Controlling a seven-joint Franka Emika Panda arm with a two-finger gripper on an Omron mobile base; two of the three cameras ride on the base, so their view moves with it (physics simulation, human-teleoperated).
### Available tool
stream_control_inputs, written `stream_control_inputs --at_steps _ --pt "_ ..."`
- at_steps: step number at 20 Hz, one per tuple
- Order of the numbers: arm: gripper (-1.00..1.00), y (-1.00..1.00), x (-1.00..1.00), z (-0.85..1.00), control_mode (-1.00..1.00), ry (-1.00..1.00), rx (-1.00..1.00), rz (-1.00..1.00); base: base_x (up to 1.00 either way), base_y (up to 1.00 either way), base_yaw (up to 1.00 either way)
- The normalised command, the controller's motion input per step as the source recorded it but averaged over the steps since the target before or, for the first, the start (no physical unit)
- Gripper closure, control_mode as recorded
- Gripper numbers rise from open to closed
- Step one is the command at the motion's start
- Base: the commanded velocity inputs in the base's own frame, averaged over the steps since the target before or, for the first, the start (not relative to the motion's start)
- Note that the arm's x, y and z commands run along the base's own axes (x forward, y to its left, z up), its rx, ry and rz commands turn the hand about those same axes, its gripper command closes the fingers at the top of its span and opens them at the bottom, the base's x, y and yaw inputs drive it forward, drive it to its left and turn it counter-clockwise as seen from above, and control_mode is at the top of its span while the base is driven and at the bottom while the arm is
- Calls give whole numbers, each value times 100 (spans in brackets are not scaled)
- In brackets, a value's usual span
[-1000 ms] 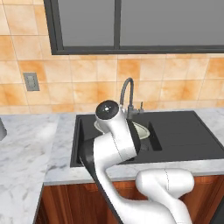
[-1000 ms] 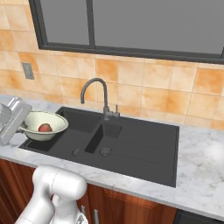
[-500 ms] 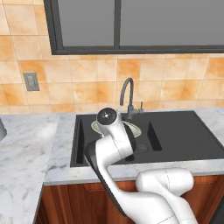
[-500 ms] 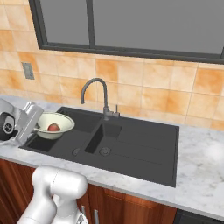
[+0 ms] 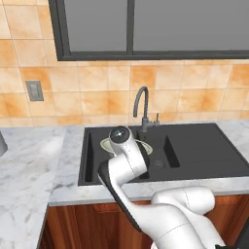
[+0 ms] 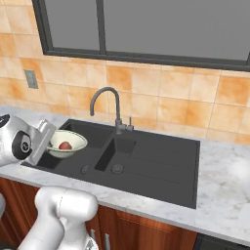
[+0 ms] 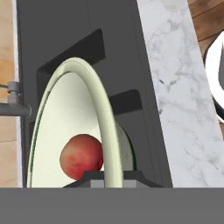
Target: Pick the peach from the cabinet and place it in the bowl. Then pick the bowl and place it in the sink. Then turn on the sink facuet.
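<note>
In the left base view the arm rises from the lower right and bends over the black sink set in the marble table; its round dark-capped joint covers most of the bowl, so just a pale sliver of rim peeks out on either side, over the left basin. The gooseneck faucet stands at the back edge of the sink, just behind the arm. The right base view opens what the left one hides: the whole bowl sits over the left basin with the peach resting inside it, and the pincer meets the bowl's near rim, though the fingers themselves are masked by the hand. The faucet here curves toward the bowl from behind the divider between the basins. The hand view looks close along the bowl's rim, which runs edge-on between the two dark fingertips; the pincer is clamped tight on that rim. The peach lies against the inside wall, with the black sink beyond and marble table alongside.
</note>
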Motion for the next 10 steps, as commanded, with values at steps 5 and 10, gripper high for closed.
stream_control_inputs --at_steps 5,10 --pt "100 0 23 -27 -100 1 4 0 0 0 0" --pt "100 0 22 -21 -100 1 3 0 0 0 0"
